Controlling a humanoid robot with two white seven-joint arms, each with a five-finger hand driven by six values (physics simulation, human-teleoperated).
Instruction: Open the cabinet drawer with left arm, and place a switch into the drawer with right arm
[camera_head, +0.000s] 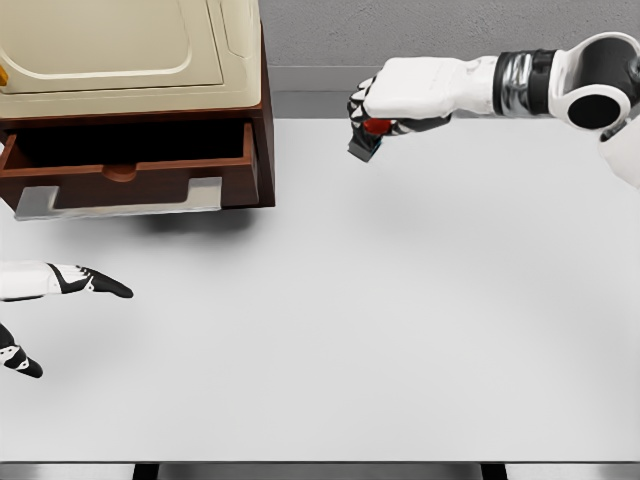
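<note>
The drawer (130, 165) of the cabinet (130, 60) is standing open at the table's (350, 330) far left corner, so the placing step is in hand. The right hand (385, 110) is gripping the switch (368, 135) above the far edge, well apart from the drawer. Next it likely needs carrying leftward over the opening before release. The left hand (70, 282) is resting with fingers loose, empty, near the left edge.

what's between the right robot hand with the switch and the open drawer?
Nothing stands there. In the head view, only bare white table and the cabinet's brown side wall separate the right robot hand, holding the switch, from the open drawer.
</note>
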